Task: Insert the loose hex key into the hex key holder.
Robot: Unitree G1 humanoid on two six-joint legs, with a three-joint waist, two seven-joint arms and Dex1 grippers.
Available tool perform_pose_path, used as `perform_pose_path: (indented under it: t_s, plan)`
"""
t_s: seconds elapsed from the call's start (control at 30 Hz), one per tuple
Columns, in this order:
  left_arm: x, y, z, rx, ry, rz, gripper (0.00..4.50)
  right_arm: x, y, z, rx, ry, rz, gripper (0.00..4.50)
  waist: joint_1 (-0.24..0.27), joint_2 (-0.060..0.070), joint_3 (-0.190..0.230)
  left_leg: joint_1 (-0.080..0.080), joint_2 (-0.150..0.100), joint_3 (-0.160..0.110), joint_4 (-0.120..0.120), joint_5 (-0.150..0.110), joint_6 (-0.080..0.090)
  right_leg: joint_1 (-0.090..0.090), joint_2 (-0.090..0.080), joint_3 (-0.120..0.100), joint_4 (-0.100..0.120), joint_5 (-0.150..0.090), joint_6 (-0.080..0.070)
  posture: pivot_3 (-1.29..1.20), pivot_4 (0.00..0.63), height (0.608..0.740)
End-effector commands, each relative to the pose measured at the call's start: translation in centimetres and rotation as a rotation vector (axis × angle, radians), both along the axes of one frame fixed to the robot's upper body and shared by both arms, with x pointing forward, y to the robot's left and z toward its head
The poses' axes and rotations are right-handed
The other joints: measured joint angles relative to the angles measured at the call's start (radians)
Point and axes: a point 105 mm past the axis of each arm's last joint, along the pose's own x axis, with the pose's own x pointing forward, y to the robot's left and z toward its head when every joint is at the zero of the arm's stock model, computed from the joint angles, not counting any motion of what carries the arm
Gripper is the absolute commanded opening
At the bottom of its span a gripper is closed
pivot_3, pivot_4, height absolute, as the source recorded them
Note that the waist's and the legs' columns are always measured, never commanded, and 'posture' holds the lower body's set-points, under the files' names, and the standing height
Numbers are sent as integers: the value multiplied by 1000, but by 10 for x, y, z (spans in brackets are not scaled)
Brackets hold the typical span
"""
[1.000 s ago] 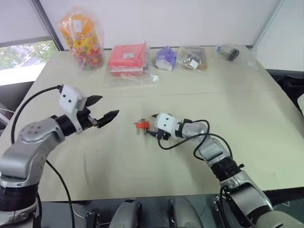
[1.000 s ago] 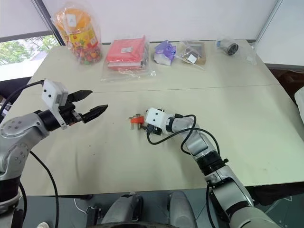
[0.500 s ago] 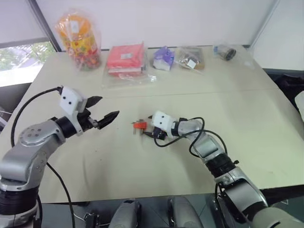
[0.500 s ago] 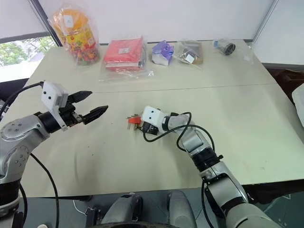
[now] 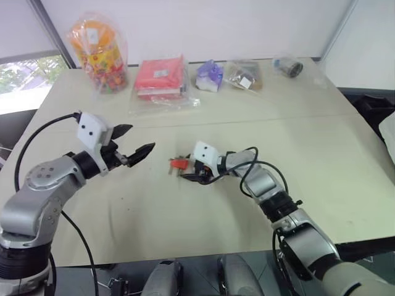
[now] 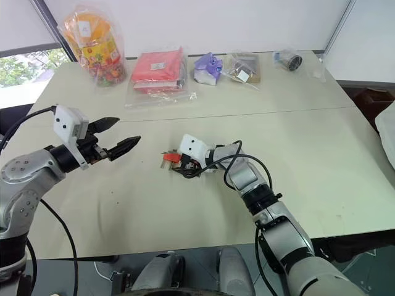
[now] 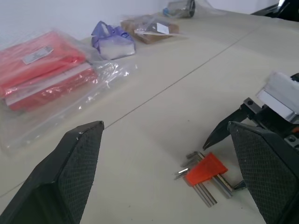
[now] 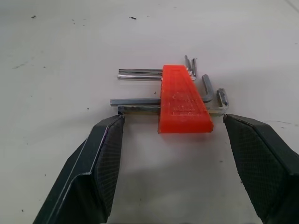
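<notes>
The hex key holder (image 8: 182,100), a small red-orange wedge, lies flat on the cream table (image 5: 321,148) near its middle. Several grey L-shaped keys stick out of it. The longest lies along its wide end and may be the loose hex key (image 8: 138,110). I cannot tell whether it sits in the block or rests against it. My right gripper (image 8: 173,126) is low over the table, open, with a finger on either side of the holder (image 5: 179,163) and apart from it. My left gripper (image 5: 142,137) hangs open and empty above the table, left of the holder.
Along the table's far edge stand a bag of coloured sweets (image 5: 99,52), a red-pink packet in clear plastic (image 5: 162,77), a purple packet (image 5: 208,74), a brown packet (image 5: 244,74) and a small metal cylinder (image 5: 289,66). A cable loops off my right wrist (image 5: 247,172).
My right gripper has edged left toward the holder and rolled, so its fingers now flank the block. The left gripper has kept still. The head camera has shifted slightly.
</notes>
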Motion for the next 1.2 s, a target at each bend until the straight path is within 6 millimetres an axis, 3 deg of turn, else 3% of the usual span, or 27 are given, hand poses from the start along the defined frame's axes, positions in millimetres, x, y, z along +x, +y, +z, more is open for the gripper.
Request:
perform_pose_path:
  t_s: [0.03,0.27,0.37,0.47,0.7,0.8,0.93,1.2]
  plan:
    - [-3,-2,11,1,-53,-4,4439,-5,10,-21,-37,87,18,3519,-1,0,0,1,0,0,0,0,0,0,0,0,0,0,0,0,150,740]
    - [-4,-2,11,2,-55,2,4439,3,7,-26,-62,77,-6,3519,-3,0,0,9,0,1,-5,0,0,5,0,1,0,0,0,0,150,740]
    - [-3,-2,11,2,-58,5,4500,3,4,-28,-68,74,-6,2707,-3,0,0,10,0,1,-7,0,0,5,0,1,0,0,0,0,150,740]
    - [-3,-3,11,2,-59,5,4500,4,0,-30,-76,56,-17,1194,1,0,0,10,0,1,-9,3,-5,5,0,1,0,0,0,0,150,740]
    - [0,-4,10,-3,-59,-1,4500,12,-3,-14,-59,-104,-26,1050,4,0,0,10,0,1,-9,3,-6,5,0,1,0,0,-1,0,150,740]
    - [2,-5,11,-17,-58,-10,4500,22,-4,14,-18,-307,-54,1050,7,0,0,10,0,1,-9,3,-6,5,0,1,0,0,-1,0,150,740]
    - [8,-9,18,-41,-62,-41,4500,27,-12,68,-17,-705,-16,1050,16,-1,1,8,-1,1,-9,4,-6,3,0,1,0,0,-1,0,150,740]
    - [25,-23,48,-103,-97,-170,4500,7,-28,161,-96,-1452,199,1050,1,-2,1,4,0,1,-10,4,-7,-2,1,1,-1,0,-1,0,150,740]
